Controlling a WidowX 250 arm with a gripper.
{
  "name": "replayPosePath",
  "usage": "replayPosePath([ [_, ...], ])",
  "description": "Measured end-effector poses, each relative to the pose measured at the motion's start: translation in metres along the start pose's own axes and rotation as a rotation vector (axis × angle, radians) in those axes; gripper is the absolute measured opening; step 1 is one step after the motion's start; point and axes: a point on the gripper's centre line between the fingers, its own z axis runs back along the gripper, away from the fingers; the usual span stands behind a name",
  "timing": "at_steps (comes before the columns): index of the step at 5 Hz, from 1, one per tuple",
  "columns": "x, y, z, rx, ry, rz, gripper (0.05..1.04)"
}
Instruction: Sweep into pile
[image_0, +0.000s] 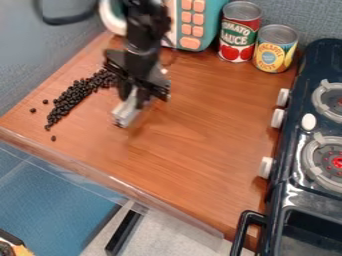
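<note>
Black beans (75, 96) are lying in a slanting streak on the brown wooden counter (200, 142), and that streak is my landmark, folks! My gripper (133, 102) is hanging just to its right in the camera view, pointing down and tilting a little toward the near side, with my arm coming in from the top edge. My two fingers are standing close together, and there's pale grey down at their tips; whether that's some sort of piece or just the fingers themselves, I'm not able to tell. Their lower end is sitting to the right of the streak, apart from the beans, while the dark bar of my gripper is passing in front of the streak's upper end. And look at the strays: two single beans are lying just left of the streak, and one more is lying just below its lower tip!

Up beyond the streak and to its right, a teal and cream toy with orange buttons (192, 22) is standing behind my gripper. Farther right of the streak, a red and green can (239, 40) is standing upright, with a yellow and blue can (274, 52) right beside it. Well off to the streak's right, a dark toy stove (294, 187) is showing white knobs and two burners
</note>
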Motion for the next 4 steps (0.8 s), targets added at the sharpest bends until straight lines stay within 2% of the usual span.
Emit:
replayPosePath([
  [1,0.020,-0.004,-0.018,0.026,0.055,0.066,0.324],
  [4,0.078,0.019,-0.035,0.024,0.104,0.244,0.324],
])
